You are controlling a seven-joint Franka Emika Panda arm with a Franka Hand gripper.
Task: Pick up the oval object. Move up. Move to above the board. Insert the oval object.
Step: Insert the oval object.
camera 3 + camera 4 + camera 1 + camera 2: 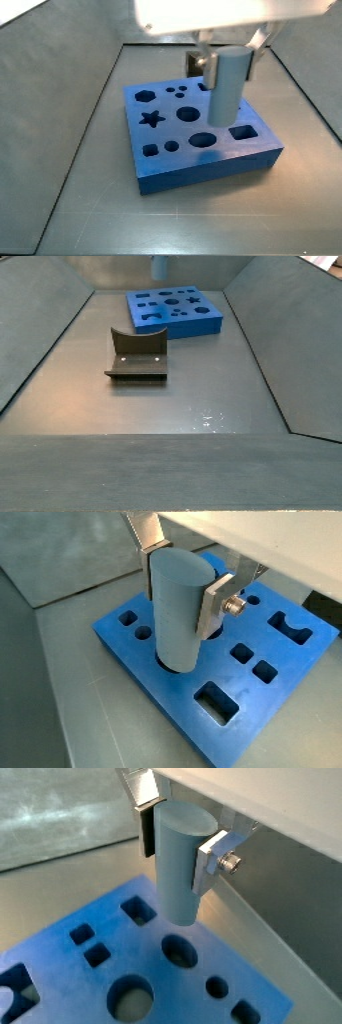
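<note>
Grey-blue oval object (181, 607) | in pincer (185, 577) | above board (160, 687)

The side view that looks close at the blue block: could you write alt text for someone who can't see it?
The robot's hand grips the oval object, a pale grey-blue peg, upright over the board, a thick blue block with star, round and square holes. The board sits on a grey floor.
</note>
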